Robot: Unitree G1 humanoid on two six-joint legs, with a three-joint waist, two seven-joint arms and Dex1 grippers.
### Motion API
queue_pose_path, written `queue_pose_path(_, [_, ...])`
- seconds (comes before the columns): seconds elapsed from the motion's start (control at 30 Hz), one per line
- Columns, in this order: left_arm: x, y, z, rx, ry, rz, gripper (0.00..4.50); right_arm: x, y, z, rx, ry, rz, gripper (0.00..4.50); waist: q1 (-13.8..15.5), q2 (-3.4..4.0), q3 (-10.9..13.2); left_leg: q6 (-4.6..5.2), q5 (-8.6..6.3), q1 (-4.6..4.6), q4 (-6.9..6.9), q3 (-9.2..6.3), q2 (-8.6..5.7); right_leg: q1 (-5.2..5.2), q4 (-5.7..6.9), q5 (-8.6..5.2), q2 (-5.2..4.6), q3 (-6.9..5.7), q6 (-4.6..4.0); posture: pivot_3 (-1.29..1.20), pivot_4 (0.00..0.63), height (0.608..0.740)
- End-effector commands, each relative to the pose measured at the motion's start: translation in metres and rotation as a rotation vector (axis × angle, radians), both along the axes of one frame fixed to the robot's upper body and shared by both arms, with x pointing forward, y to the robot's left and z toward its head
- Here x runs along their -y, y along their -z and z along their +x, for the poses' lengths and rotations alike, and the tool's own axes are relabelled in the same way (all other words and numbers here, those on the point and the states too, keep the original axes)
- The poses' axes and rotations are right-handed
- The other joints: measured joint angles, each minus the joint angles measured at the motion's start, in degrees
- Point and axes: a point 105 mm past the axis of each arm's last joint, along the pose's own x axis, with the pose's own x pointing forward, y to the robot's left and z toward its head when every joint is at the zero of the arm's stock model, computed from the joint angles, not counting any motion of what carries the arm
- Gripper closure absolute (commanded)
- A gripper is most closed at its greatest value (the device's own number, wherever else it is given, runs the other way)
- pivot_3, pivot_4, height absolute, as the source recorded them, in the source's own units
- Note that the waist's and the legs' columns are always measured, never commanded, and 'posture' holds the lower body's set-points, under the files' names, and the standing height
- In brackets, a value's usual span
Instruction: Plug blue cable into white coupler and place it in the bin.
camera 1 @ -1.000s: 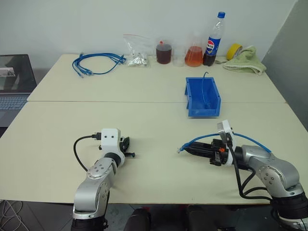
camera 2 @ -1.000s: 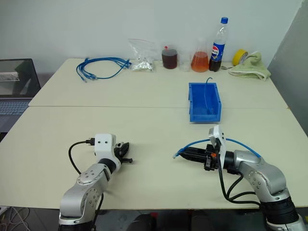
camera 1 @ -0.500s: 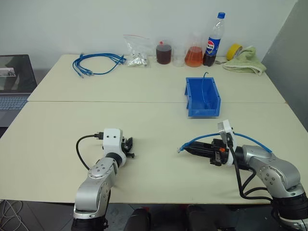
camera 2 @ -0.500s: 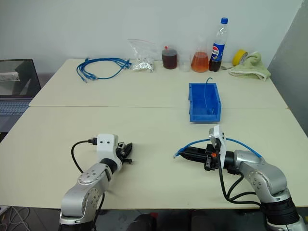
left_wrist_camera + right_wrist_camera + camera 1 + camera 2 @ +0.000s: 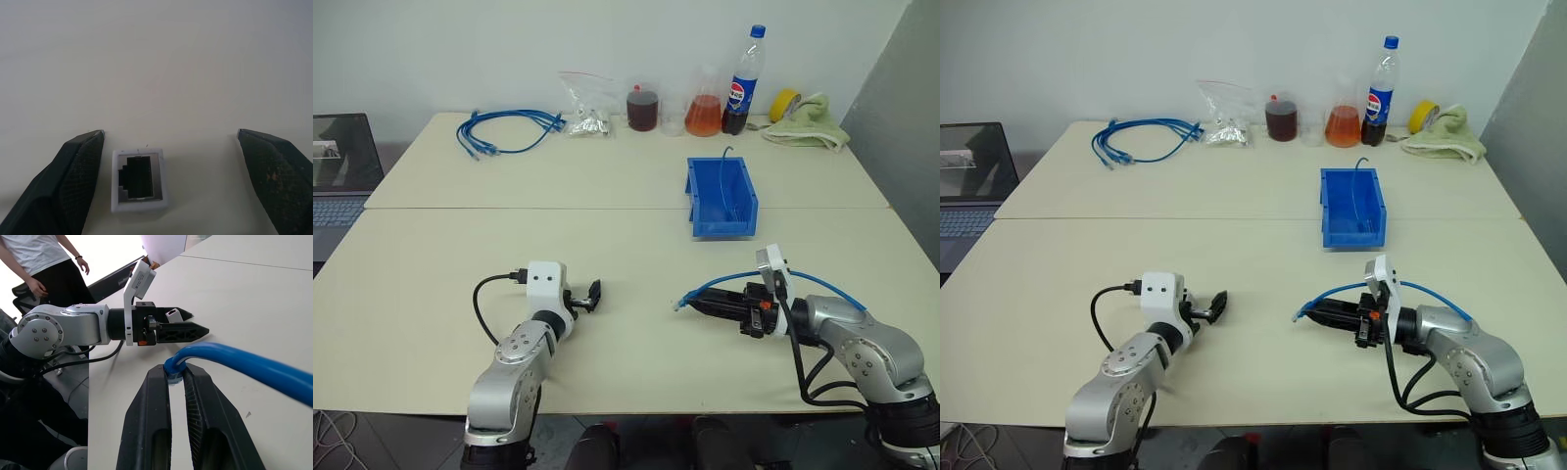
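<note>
Jaws of the left gripper [image 5: 171, 161] stand wide apart around the coupler [image 5: 139, 179], which lies loose on the table [image 5: 636, 245], socket facing the wrist. The right gripper [image 5: 177, 374] is clamped on the cable [image 5: 710, 287] just behind its plug, aimed at nine o'clock, seemingly for mating. At twelve o'clock waits the bin [image 5: 721, 197] (a Pepsi bottle [image 5: 740, 81] beyond it).
</note>
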Motion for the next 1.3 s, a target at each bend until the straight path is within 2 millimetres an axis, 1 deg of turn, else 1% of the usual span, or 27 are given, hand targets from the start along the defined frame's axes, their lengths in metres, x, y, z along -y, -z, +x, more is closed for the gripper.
queue_pose_path(0.03, [-0.011,0.0,-0.004,0.012,0.014,0.06,0.0,-0.002,-0.012,-0.003,0.042,-0.016,0.022,4.37,0.0,0.0,0.0,0.0,0.0,0.0,0.0,0.0,0.0,-0.01,0.0,0.0,0.0,0.0,0.0,0.0,0.15,0.74])
queue_pose_path(0.2, [-0.018,-0.006,-0.002,0.073,0.013,0.102,0.0,-0.001,-0.012,-0.002,0.044,-0.009,0.022,4.37,0.0,0.0,0.0,0.0,0.0,-0.03,-0.01,-0.02,0.0,-0.03,-0.01,0.0,0.01,0.0,0.0,0.0,0.15,0.74])
queue_pose_path(0.33, [-0.013,-0.008,-0.004,0.102,0.04,0.086,0.0,0.0,-0.012,-0.002,0.046,-0.006,0.019,4.37,0.2,-0.02,0.0,0.0,0.0,-0.07,0.0,-0.04,-0.01,-0.03,-0.05,0.0,-0.01,-0.02,0.0,0.0,0.15,0.74])
queue_pose_path(0.53, [-0.004,-0.005,-0.008,0.098,0.099,0.059,0.0,0.001,-0.012,-0.001,0.051,-0.005,0.018,4.37,0.2,-0.02,0.0,0.0,0.0,-0.09,-0.02,-0.03,-0.01,-0.04,-0.09,0.0,-0.02,-0.01,0.0,0.0,0.15,0.74])
queue_pose_path(0.73, [-0.011,-0.012,-0.012,0.136,0.111,0.08,0.0,0.001,-0.013,-0.001,0.052,-0.008,0.018,4.37,0.1,-0.02,0.0,0.0,0.0,-0.09,-0.02,-0.02,-0.01,-0.04,-0.09,0.0,-0.02,-0.02,0.0,0.0,0.15,0.74])
queue_pose_path(0.8, [-0.019,-0.013,-0.016,0.144,0.126,0.122,0.0,0.001,-0.013,-0.002,0.054,-0.011,0.018,4.37,0.1,-0.03,0.0,0.01,-0.01,-0.09,-0.02,-0.03,0.0,-0.05,-0.09,0.0,-0.02,-0.02,0.0,0.0,0.15,0.74])
queue_pose_path(1.0, [-0.031,-0.007,-0.03,0.128,0.21,0.178,0.0,0.0,-0.016,-0.002,0.075,-0.02,0.006,4.37,0.1,-0.01,0.0,0.01,-0.01,-0.1,-0.04,-0.05,0.0,-0.08,-0.1,0.0,-0.02,0.0,-0.01,0.0,0.15,0.74])
queue_pose_path(1.07, [-0.033,-0.008,-0.033,0.132,0.259,0.188,0.0,0.001,-0.017,-0.002,0.079,-0.018,0.006,4.37,0.1,-0.01,0.0,0.01,-0.01,-0.1,-0.04,-0.04,0.0,-0.08,-0.12,0.0,-0.02,0.0,-0.01,0.0,0.15,0.74])
queue_pose_path(1.17, [-0.037,-0.014,-0.038,0.143,0.354,0.181,0.0,0.0,-0.019,-0.003,0.082,-0.023,0.008,4.37,0.1,-0.01,0.1,0.01,-0.01,-0.11,-0.05,-0.04,0.01,-0.08,-0.11,0.0,-0.02,-0.02,-0.01,0.0,0.15,0.74])
queue_pose_path(1.23, [-0.039,-0.019,-0.04,0.146,0.455,0.191,0.0,-0.002,-0.021,-0.005,0.08,-0.029,0.013,4.37,0.1,0.0,0.1,0.01,-0.01,-0.11,-0.06,-0.04,0.02,-0.09,-0.12,0.0,-0.02,-0.02,-0.01,0.0,0.15,0.74])
queue_pose_path(1.3, [-0.043,-0.021,-0.04,0.131,0.507,0.191,0.0,-0.003,-0.021,-0.006,0.075,-0.034,0.014,4.37,0.1,0.0,0.1,0.01,-0.01,-0.11,-0.06,-0.03,0.02,-0.09,-0.11,-0.01,-0.01,-0.03,-0.02,0.0,0.15,0.74])
